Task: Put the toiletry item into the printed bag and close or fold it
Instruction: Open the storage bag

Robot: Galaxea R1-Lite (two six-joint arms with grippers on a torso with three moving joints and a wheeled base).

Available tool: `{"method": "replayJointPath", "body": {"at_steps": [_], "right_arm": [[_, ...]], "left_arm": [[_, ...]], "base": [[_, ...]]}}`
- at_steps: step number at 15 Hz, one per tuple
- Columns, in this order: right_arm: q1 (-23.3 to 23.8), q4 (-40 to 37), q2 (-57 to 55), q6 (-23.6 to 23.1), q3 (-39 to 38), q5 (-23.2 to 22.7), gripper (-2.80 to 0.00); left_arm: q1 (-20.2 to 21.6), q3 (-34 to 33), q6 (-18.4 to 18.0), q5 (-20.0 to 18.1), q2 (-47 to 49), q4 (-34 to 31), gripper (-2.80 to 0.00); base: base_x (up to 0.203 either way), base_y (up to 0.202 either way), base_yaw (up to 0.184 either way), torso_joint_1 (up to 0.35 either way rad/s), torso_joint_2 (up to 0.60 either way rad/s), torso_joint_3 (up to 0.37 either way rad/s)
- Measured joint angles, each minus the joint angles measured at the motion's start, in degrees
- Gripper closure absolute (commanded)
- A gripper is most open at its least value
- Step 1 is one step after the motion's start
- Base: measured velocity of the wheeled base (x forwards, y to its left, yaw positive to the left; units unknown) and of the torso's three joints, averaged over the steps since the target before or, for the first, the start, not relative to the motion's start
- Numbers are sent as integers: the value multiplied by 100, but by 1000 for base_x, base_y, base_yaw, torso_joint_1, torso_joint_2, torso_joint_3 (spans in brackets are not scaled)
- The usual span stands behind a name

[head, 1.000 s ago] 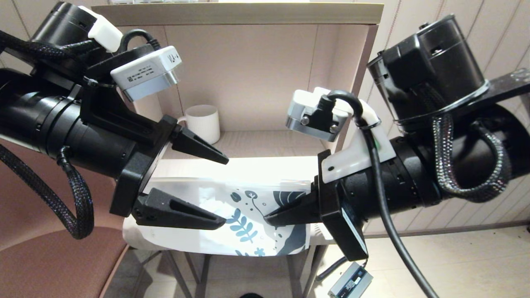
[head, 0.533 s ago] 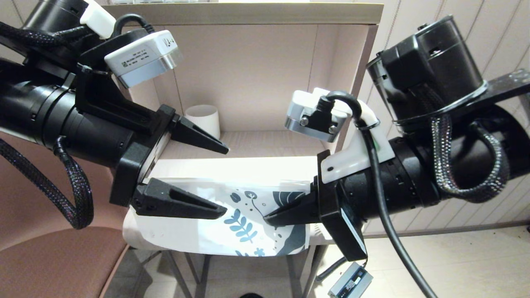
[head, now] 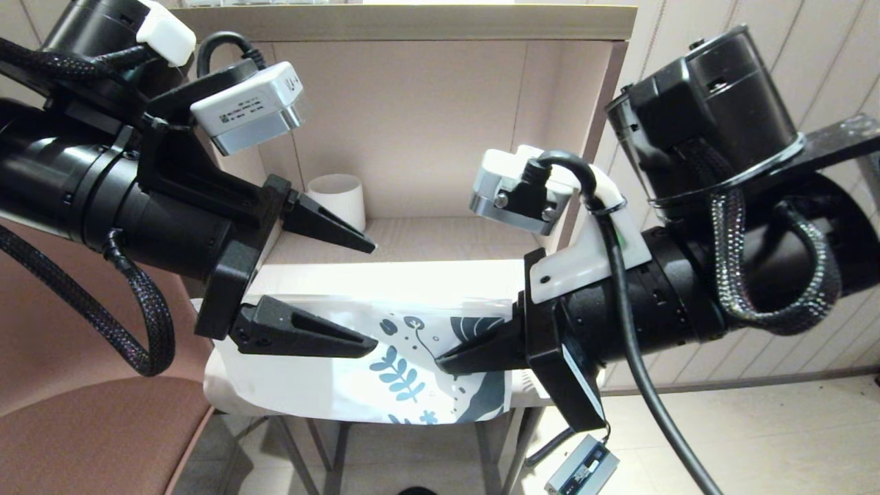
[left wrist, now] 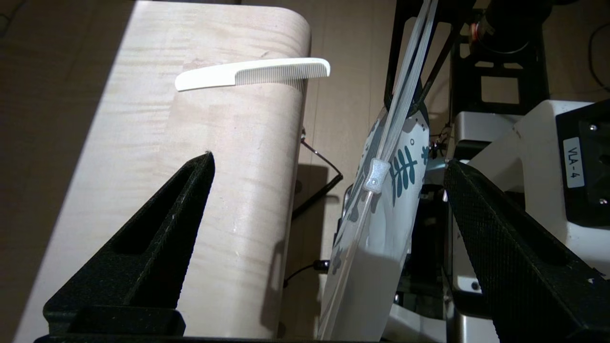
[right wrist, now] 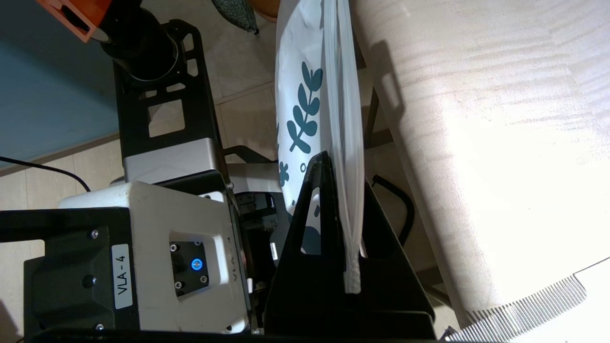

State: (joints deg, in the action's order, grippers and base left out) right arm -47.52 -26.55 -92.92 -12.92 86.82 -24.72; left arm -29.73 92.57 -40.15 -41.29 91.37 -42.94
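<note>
Comb [left wrist: 251, 74] lay at worktop [left wrist: 143, 157] edge, unbagged. Right hand [right wrist: 345, 267] clamped pouch [head: 385, 371] rim; left hand [head: 364, 292], jaws apart, must grip rim next.

one comb [left wrist: 252, 74], one printed bag [head: 385, 375], one mug [head: 338, 199]
</note>
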Motion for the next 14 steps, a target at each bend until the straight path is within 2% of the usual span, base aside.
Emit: {"method": "replayJointPath", "body": {"at_steps": [4, 5, 14], "right_arm": [[0, 4, -8, 0, -6, 0, 0], [0, 2, -13, 0, -6, 0, 0], [0, 81, -61, -1, 6, 3, 0]], "left_arm": [[0, -18, 2, 14, -9, 0, -280], [0, -26, 4, 13, -9, 2, 0], [2, -41, 4, 12, -2, -2, 0]], "base": [[0, 0, 0, 0, 0, 0], [0, 0, 0, 0, 0, 0], [0, 0, 0, 0, 0, 0]]}}
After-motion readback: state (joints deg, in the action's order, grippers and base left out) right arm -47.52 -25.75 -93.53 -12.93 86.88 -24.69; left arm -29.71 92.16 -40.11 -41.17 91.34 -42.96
